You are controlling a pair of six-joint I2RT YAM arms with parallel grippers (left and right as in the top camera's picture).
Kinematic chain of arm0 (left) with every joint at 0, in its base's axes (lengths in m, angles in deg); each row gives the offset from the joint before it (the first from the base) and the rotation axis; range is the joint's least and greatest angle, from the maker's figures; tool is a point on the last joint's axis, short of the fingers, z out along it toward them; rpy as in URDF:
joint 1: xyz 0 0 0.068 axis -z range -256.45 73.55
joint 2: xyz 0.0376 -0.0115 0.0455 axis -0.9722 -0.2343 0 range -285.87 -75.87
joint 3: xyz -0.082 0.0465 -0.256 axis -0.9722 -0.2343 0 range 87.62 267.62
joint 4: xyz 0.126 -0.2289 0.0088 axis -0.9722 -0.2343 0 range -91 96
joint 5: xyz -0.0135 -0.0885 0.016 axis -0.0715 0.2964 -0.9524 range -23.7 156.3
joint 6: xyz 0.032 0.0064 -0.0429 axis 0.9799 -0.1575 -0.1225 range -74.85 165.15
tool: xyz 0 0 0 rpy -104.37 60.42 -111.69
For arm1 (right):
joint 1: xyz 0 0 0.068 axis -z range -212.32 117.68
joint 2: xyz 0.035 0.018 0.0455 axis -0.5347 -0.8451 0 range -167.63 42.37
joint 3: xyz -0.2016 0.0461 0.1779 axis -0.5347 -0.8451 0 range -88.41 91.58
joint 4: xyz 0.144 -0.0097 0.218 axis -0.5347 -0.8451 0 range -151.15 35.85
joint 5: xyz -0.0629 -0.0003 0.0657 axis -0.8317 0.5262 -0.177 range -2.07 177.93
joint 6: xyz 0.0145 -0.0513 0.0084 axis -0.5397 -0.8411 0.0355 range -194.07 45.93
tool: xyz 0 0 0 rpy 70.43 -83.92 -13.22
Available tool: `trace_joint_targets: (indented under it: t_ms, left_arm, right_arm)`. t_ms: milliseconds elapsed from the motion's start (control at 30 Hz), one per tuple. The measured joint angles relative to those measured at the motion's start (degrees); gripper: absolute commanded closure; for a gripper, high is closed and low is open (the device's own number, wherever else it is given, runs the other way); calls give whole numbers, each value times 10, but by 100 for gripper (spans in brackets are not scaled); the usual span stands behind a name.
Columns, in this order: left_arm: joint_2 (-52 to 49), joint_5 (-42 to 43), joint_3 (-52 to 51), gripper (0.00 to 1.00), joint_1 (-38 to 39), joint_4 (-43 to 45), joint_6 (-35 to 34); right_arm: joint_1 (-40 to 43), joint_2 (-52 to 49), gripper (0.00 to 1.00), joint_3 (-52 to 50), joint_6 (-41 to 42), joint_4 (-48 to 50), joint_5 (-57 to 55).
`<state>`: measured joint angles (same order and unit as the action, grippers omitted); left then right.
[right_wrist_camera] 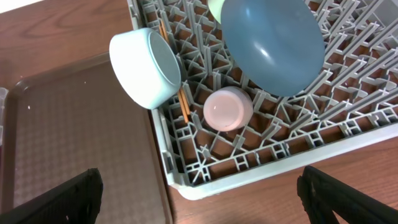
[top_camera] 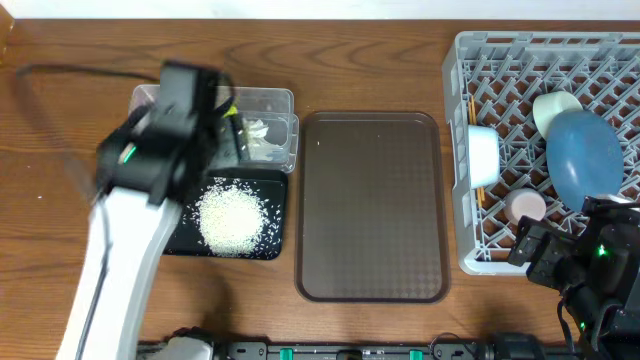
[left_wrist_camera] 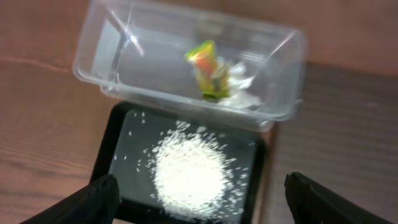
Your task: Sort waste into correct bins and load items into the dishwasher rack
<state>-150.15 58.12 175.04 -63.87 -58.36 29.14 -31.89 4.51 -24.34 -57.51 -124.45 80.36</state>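
Observation:
The clear tub (left_wrist_camera: 112, 46) holds the yellow-green-orange wrapper (left_wrist_camera: 208, 67) and the white tissue (left_wrist_camera: 242, 90). In front of it the black tray (left_wrist_camera: 121, 127) carries a heap of rice (left_wrist_camera: 189, 171). My left gripper (left_wrist_camera: 202, 190) is open and empty above the clear tub; it also shows in the overhead view (top_camera: 195, 100). The grey rack (right_wrist_camera: 261, 171) holds the blue bowl (right_wrist_camera: 270, 43), the white bowl (right_wrist_camera: 146, 68) on its side, the pink cup (right_wrist_camera: 228, 109) upside down, chopsticks (right_wrist_camera: 182, 106) and an edge of the mint bowl (right_wrist_camera: 216, 7). My right gripper (right_wrist_camera: 199, 186) is open and empty over the rack's near corner.
The large brown serving tray (top_camera: 372, 205) lies between the bins and the rack (top_camera: 470, 240). A black cable (top_camera: 50, 72) trails across the wooden table at the far left. The right arm (top_camera: 590, 265) hangs over the rack's front right corner.

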Motion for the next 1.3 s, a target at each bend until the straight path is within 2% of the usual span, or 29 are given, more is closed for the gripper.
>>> trace_joint_targets:
  t_ms: [167,200,433,567,1000,1133,1300]
  left_arm:
    - [88,18,0,11,0,-2,0]
    - [99,19,0,6,0,-2,0]
    - [162,20,0,5,0,-31,2]
    - [206,2,-30,5,-1,-8,2]
    - [479,-43,-410,4,-61,297,4]
    - [570,-43,-511,4,-68,348,4]
    - [652,-43,-605,4,-69,368,4]
  right_arm:
    - [0,0,1,0,0,0,0]
    - [0,0,1,0,0,0,0]
    - [0,0,1,0,0,0,0]
    - [0,0,1,0,0,0,0]
    - [0,0,1,0,0,0,0]
    - [0,0,1,0,0,0,0]
    - [0,0,1,0,0,-1,0]
